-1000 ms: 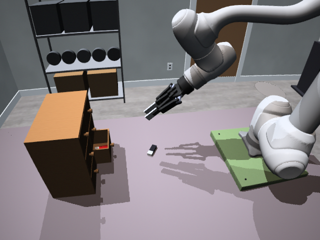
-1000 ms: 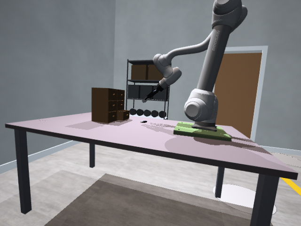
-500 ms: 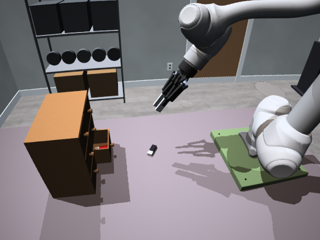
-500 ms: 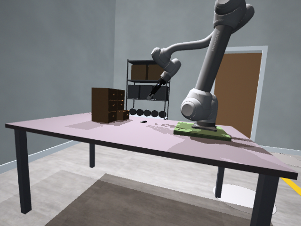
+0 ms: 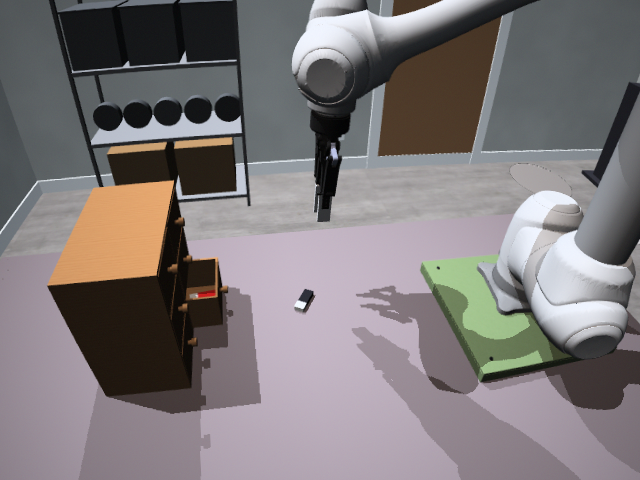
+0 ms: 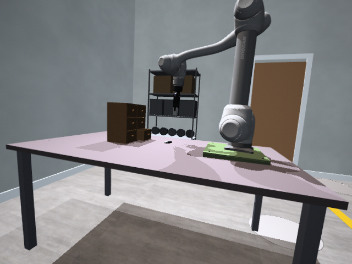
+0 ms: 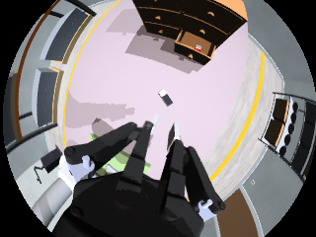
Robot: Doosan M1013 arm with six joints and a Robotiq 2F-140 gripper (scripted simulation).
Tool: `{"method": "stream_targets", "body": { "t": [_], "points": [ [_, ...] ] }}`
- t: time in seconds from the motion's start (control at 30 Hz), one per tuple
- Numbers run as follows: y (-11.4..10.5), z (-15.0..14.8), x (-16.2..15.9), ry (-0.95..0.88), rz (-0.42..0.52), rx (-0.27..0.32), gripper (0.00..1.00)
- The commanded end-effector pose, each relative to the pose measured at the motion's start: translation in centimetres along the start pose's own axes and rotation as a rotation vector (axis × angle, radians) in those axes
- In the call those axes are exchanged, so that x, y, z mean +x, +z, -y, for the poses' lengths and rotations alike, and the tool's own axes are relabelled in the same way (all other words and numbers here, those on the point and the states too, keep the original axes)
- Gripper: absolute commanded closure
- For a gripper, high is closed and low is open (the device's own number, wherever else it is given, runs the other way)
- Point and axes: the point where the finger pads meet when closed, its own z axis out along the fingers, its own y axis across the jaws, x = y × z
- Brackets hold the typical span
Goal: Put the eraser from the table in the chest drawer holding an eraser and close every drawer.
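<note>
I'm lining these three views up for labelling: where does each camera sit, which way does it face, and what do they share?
Top: high above the table, looking down toward the back wall; shows the forearm, the hand and the arm's foot on its green base plate.
Exterior: low, off the table's front corner, facing the whole arm.
Wrist: on the hand, looking down past nearly closed fingers, which hold nothing.
All share the chest, its open drawer and the eraser.

Evenly bright, no glare. Hard-edged shadows of arm [image 5: 413, 31] and chest [image 5: 118, 279] thrown toward near edge of table [image 5: 361, 439]. Wrist view round, fisheye-bent, black corners. Slightly soft, pixelated.
</note>
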Motion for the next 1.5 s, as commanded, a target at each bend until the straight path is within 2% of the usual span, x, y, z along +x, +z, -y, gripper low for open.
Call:
{"method": "stream_targets", "body": {
  "t": [0.0, 0.13, 0.17, 0.83, 0.87, 0.93, 0.97, 1.0, 1.07, 1.1, 1.13, 1.17, 1.47],
  "points": [
    [0.2, 0.4, 0.1, 0.008, 0.053, -0.005, 0.80],
    [0.2, 0.4, 0.1, 0.008, 0.053, -0.005, 0.80],
    [0.2, 0.4, 0.1, 0.008, 0.053, -0.005, 0.00],
    [0.2, 0.4, 0.2, 0.008, 0.053, -0.005, 0.00],
    [0.2, 0.2, 1.2, 0.008, 0.053, -0.005, 0.00],
    [0.2, -0.3, 6.0, 0.008, 0.053, -0.005, 0.00],
    [0.2, -0.3, 6.0, 0.008, 0.053, -0.005, 0.00],
    [0.3, -0.5, 9.1, 0.008, 0.053, -0.005, 0.00],
    [0.3, -0.5, 9.1, 0.008, 0.053, -0.005, 0.00],
    [0.6, -0.7, 11.9, 0.008, 0.053, -0.005, 0.00],
    [0.6, -0.7, 11.9, 0.008, 0.053, -0.005, 0.00],
    [0.9, -0.8, 13.8, 0.008, 0.053, -0.005, 0.00],
    [1.4, -0.9, 15.3, 0.010, 0.040, -0.005, 0.00]
  ]
}}
